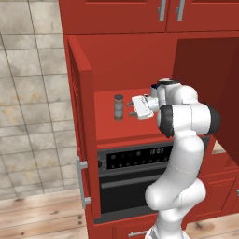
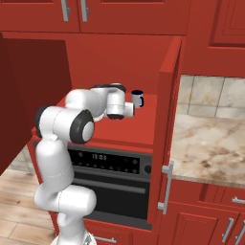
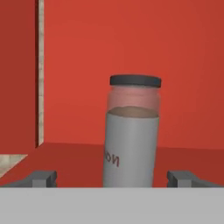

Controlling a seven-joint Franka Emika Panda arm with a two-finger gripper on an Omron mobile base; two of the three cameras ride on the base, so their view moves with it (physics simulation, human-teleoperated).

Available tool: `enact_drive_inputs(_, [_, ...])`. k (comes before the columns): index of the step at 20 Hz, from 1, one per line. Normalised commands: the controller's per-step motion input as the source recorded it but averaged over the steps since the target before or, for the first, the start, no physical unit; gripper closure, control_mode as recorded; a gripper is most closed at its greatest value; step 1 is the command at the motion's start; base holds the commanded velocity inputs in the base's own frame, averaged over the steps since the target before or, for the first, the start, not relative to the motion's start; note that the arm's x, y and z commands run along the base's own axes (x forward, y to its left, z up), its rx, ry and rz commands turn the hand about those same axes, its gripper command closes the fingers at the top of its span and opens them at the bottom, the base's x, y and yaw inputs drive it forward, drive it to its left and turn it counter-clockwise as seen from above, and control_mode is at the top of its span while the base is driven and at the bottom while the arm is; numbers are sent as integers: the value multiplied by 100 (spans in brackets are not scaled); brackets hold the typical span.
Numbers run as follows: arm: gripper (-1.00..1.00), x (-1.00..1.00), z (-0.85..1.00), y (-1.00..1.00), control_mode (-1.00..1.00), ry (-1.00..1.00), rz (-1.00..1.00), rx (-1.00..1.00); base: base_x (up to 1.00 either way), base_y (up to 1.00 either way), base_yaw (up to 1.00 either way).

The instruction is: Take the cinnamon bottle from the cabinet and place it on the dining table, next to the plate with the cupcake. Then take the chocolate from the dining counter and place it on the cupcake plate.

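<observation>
Straight ahead of gripper (image 3: 112,177), jaws apart: cinnamon bottle (image 3: 131,140) upright | likely light, rigid, smooth | grasp mid-body.

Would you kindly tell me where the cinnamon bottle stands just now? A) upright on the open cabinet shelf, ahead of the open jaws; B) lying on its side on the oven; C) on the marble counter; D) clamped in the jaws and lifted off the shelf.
A: the cinnamon bottle stands upright on the shelf of the cabinet, and the hand view shows it ahead of the gripper, whose jaws stand wide on either side without touching it.
</observation>
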Motion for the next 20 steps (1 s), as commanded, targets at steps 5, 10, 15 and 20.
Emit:
enact_drive_inputs(5, [-100,42,-12,4,-100,1,0,0,0,0,0])
enact_drive_inputs(10, [-100,16,0,9,-100,0,0,0,0,0,0])
enact_drive_inputs(15, [-100,-7,0,14,-100,0,2,0,0,0,0])
enact_drive_inputs(20, [-100,-10,0,16,-100,0,0,0,0,0,0])
